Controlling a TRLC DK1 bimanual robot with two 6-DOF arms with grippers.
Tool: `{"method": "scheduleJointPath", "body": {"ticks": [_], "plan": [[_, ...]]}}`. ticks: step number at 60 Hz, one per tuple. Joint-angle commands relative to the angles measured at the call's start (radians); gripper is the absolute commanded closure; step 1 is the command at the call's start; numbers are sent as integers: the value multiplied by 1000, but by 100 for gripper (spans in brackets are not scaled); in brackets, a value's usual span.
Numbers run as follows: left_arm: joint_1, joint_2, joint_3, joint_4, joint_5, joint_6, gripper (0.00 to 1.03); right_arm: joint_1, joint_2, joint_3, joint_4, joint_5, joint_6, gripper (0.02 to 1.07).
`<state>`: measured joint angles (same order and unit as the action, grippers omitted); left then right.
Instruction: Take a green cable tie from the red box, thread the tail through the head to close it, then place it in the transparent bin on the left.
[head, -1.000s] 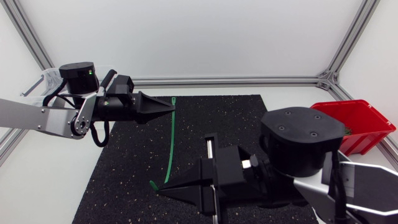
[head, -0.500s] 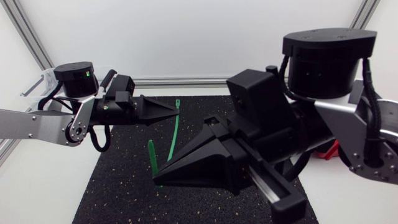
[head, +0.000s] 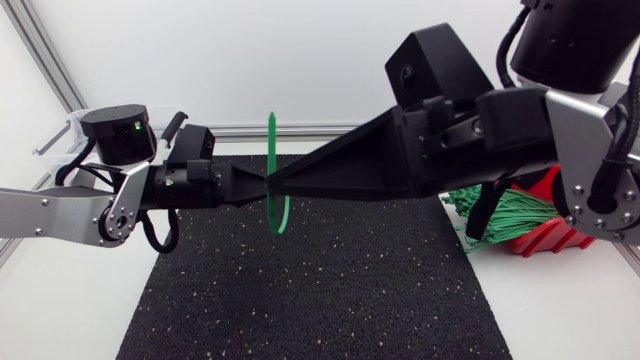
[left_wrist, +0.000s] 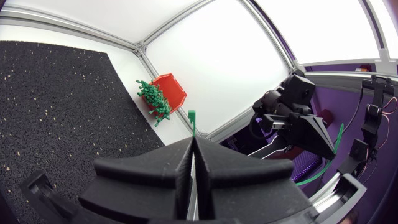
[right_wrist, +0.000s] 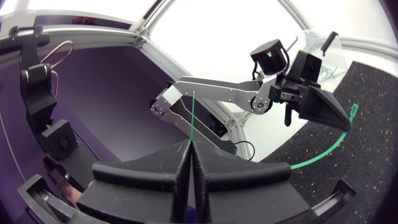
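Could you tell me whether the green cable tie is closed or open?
Open: the cable tie arcs between the left gripper, holding its head end, and the right gripper, holding its tail, unthreaded.

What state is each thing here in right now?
Green cable tie: bowed in the air, head not yet threaded.
Left gripper: shut on the tie near its head.
Right gripper: shut on the tie's tail.
Red box: open, heaped with spare ties.
Transparent bin: mostly hidden, contents unclear.

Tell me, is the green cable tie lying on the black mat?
No, the green cable tie is held off the mat, pinched by the left tool and the right tool.
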<state>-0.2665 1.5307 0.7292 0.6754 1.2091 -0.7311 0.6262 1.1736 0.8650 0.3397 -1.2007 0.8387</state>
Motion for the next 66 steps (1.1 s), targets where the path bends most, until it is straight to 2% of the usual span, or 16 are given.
{"method": "scheduleJointPath", "body": {"ticks": [1,5,13,21,28,37,50,66], "plan": [[-14,-35,-30,16,-16,33,100,-5,20,31,-13,-7,163,101],[-22,-50,-39,18,-26,41,100,-22,26,40,-45,-5,237,101],[-39,-69,-53,18,-43,55,100,-33,27,117,-357,50,243,101],[-50,-72,-59,24,-54,67,100,-25,55,187,-531,52,244,101],[-53,-93,-76,35,-66,87,100,-11,75,230,-581,50,246,101],[-66,-152,-140,113,-115,88,100,-2,123,295,-657,49,250,101],[-89,-219,-172,128,-140,98,100,-26,176,419,-838,59,257,101],[-134,-277,-209,151,-203,101,100,-20,204,474,-924,61,258,101]]}}
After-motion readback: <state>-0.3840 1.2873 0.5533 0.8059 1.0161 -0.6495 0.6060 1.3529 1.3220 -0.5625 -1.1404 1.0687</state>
